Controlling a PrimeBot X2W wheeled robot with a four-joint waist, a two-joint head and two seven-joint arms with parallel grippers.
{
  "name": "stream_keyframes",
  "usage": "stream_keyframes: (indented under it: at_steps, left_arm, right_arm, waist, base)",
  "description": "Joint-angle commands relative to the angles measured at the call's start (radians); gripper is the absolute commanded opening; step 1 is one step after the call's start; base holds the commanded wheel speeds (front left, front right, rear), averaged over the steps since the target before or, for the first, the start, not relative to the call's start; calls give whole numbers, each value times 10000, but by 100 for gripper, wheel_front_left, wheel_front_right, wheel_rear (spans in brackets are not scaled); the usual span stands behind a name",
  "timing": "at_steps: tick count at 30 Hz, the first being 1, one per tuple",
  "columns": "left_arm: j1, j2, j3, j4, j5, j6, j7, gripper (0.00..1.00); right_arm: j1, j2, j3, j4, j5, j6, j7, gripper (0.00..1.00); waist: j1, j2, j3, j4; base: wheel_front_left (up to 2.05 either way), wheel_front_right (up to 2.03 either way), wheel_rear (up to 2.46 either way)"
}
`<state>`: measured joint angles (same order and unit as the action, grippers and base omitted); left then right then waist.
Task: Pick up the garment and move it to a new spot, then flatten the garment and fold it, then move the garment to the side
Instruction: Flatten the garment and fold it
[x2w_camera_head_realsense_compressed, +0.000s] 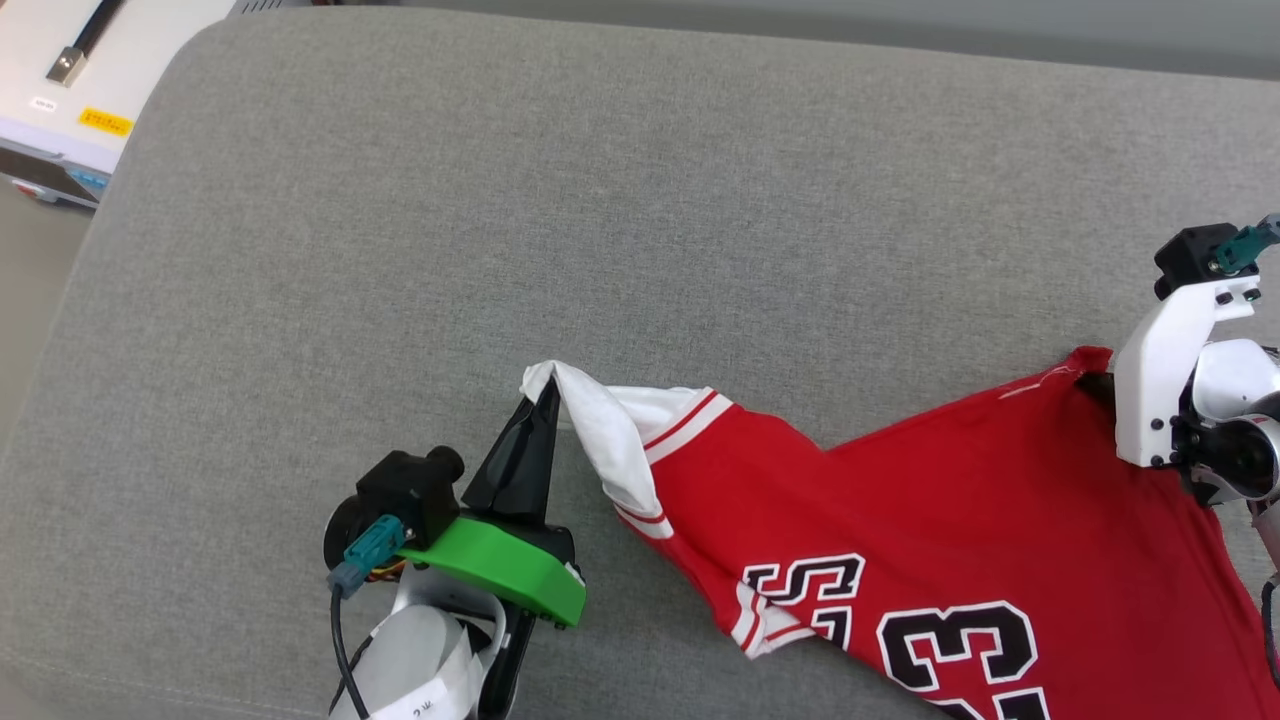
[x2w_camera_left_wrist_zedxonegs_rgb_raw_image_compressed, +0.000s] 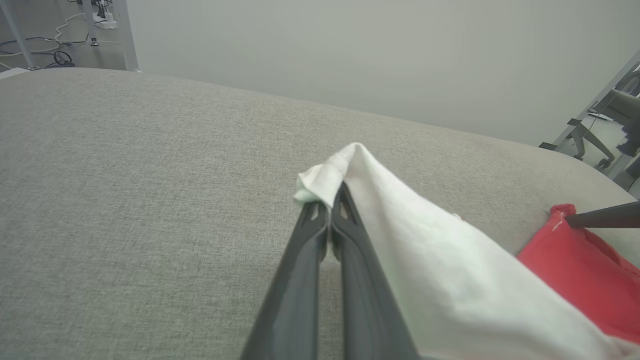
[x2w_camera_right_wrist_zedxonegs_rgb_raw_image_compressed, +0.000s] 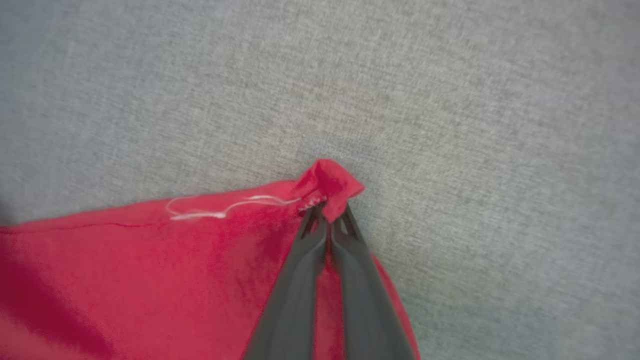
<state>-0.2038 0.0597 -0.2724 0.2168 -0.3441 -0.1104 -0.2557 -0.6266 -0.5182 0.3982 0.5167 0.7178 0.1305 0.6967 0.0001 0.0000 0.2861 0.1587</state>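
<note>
The grey cushion (x2w_camera_head_realsense_compressed: 400, 250) is bare toward its far edge and left corner. The garment (x2w_camera_head_realsense_compressed: 900, 500), red with white sleeves and a black "23", is stretched over the near right part. The left claw (x2w_camera_head_realsense_compressed: 547, 393) pinches a white sleeve tip, and the right claw (x2w_camera_right_wrist_zedxonegs_rgb_raw_image_compressed: 327, 210) pinches a red corner.

Garment (x2w_camera_head_realsense_compressed: 930, 480): black "23" (x2w_camera_head_realsense_compressed: 965, 655), white outline, upside down in head view. 2nd numeral on fold beside it, partial, illegible. Yellow sticker (x2w_camera_head_realsense_compressed: 105, 122) on white unit (x2w_camera_head_realsense_compressed: 160, 50), upper left: print too small.
</note>
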Motion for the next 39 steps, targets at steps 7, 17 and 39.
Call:
stream_keyframes:
  at_steps: [7,17,39]
  left_arm:
    - [-517,245,760,-21,179,50,-60,0]
    - [-3547,1249,1021,1548,56,-102,554,0]
    - [-12848,3011,-24,6315,215,-201,863,0]
  right_arm:
    - [-517,477,-1092,-26,-133,2,-1741,0]
    - [-1652,1079,-1483,385,-1092,2,-2996,0]
    - [-7774,2162,-3615,2626,-4503,2,-6217,0]
  waist:
    - [-1,0,-1528,-804]
    - [-1,0,-2041,-1328]
    - [-1,0,1029,-1860]
  base:
    - [0,0,0]
    - [0,0,0]
    - [0,0,0]
